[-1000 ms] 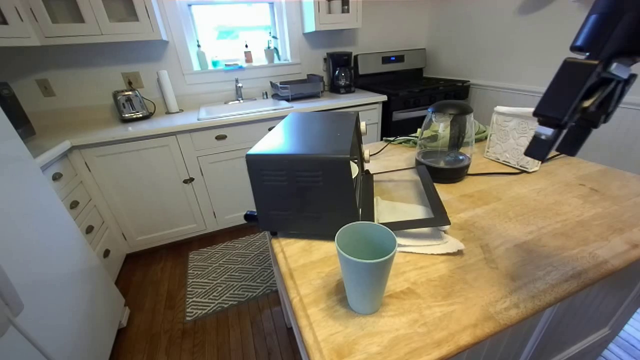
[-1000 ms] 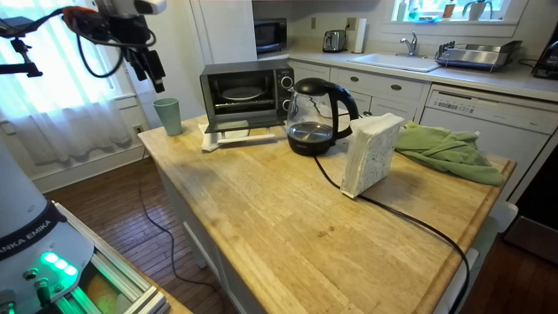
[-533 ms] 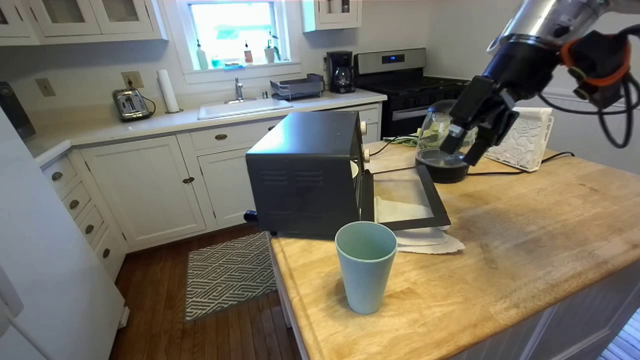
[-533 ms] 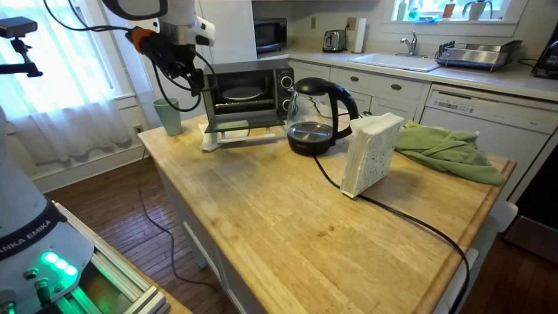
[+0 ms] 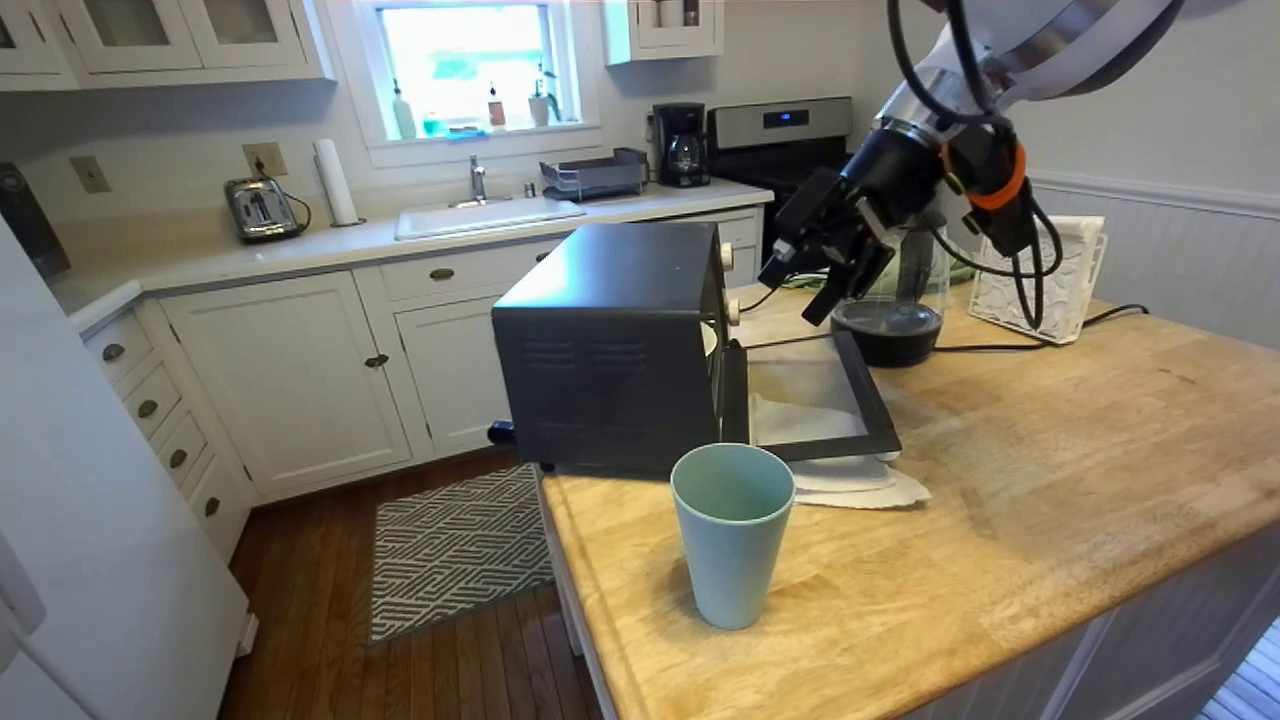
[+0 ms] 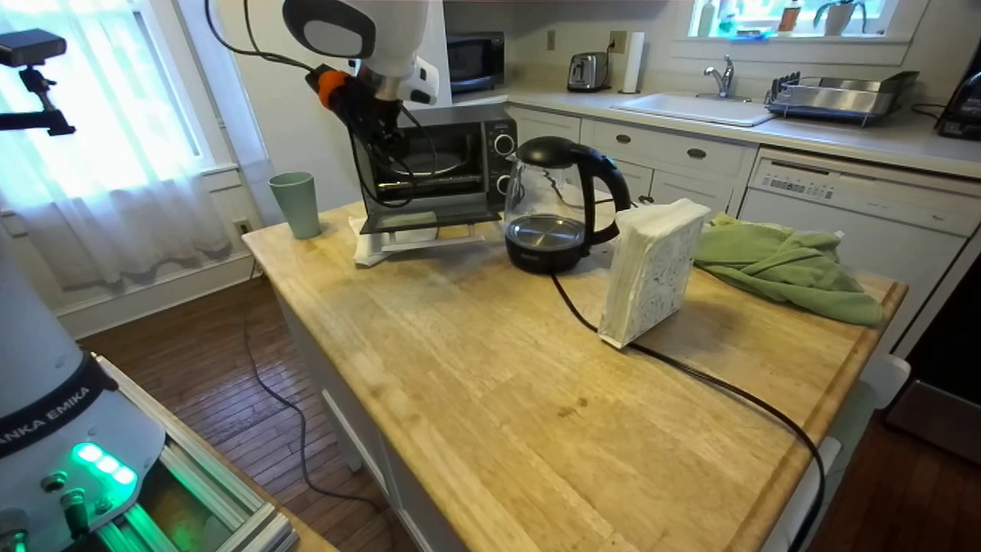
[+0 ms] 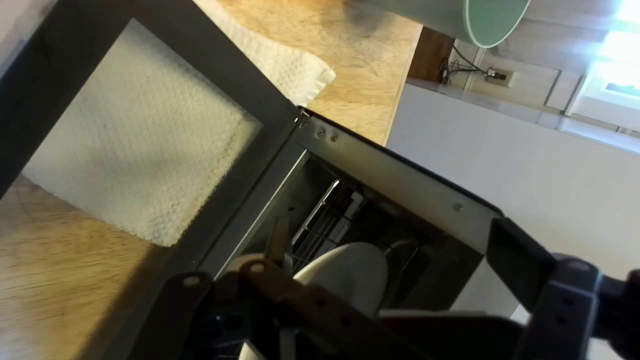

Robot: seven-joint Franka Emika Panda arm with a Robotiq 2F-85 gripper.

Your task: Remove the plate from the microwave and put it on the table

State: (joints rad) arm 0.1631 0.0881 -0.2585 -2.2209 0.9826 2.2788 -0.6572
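The black boxy microwave (image 5: 605,350) stands on the wooden table (image 5: 1080,480), its glass door (image 5: 876,400) lowered open; it also shows in an exterior view (image 6: 429,205) and the wrist view (image 7: 400,172). The white plate (image 7: 357,272) lies inside on a wire rack; its edge shows in an exterior view (image 5: 709,340). My gripper (image 5: 797,292) is open and empty, tilted down in front of the microwave's opening, above the door and apart from the plate. In the wrist view the fingers (image 7: 400,255) are wide apart, and part of the plate is hidden behind them.
A teal cup (image 5: 733,540) stands by the microwave near the table edge. A glass kettle (image 6: 546,230) stands on the opening's other side, close to my gripper. A white napkin holder (image 6: 651,276), a green cloth (image 6: 789,268) and a power cord lie beyond. White paper towels (image 7: 145,135) lie under the door.
My gripper has moved from high above the table toward the microwave, down to in front of its open side. The microwave, plate and cup have not moved.
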